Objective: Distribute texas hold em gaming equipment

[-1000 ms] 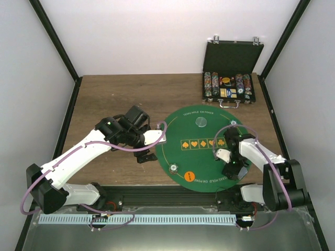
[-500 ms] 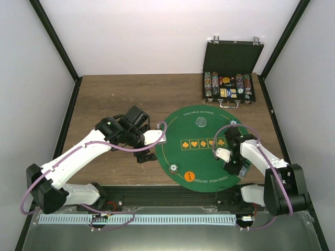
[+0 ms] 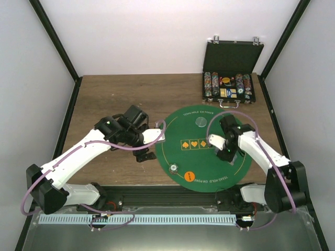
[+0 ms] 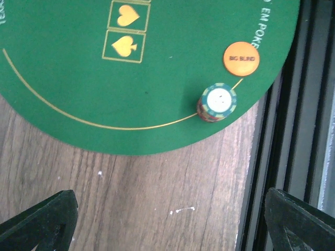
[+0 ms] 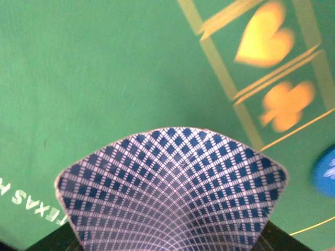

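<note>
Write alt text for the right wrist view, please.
A card with a blue-and-white patterned back, bowed, fills the lower half, held in the right gripper. Behind it lies the green mat with gold heart and club symbols; a blue chip peeks in at the right edge.

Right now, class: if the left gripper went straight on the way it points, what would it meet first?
The left gripper would likely meet the wooden table, just short of the green mat; depth is unclear.

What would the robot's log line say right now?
left claw: open, above wooden table beside green mat | right claw: shut on bowed playing card over mat | chip stack, orange disc: on mat
</note>
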{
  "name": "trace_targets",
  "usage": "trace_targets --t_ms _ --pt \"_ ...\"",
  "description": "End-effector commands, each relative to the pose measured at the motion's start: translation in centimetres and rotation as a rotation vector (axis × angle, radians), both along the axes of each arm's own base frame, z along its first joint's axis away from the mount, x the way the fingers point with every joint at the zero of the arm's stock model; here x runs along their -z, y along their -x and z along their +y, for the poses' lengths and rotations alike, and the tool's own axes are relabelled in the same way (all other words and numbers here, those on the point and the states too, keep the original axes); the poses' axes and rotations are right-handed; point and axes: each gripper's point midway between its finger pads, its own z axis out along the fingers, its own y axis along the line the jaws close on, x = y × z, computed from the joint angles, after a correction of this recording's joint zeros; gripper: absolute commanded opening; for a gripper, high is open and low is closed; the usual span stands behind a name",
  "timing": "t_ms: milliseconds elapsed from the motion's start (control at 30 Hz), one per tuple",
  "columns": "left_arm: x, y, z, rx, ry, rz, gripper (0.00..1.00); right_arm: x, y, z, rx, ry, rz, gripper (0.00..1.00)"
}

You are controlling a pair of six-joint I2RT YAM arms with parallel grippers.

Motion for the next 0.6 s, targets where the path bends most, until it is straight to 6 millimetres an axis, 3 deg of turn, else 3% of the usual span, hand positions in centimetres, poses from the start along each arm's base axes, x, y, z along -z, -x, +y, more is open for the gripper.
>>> trace_targets --t_ms 0,167,267,400,567 --pt "0.7 -1.0 1.9 -0.069 -0.021 0.015 0.99 -3.5 -4.6 4.1 -0.053 -0.08 -0.107 0.36" --pt "1.1 -3.6 5.7 -0.217 -0.031 0.029 0.99 -4.9 -8.6 10.0 -0.203 -0.072 -0.154 0.36" --pt "1.1 -4.6 8.3 -0.301 -0.022 0.054 0.99 -5.4 -10.7 15.2 -0.322 -0.088 -0.18 0.36" --pt "2.1 -5.6 12.6 -0.423 -0.048 0.081 0.99 -5.3 -11.3 22.0 -0.489 -0.126 -0.191 0.37" --pt "1.7 -6.9 17.5 -0.593 -0.016 0.119 0.99 -3.3 -10.4 28.2 -0.652 -0.155 -0.173 0.38"
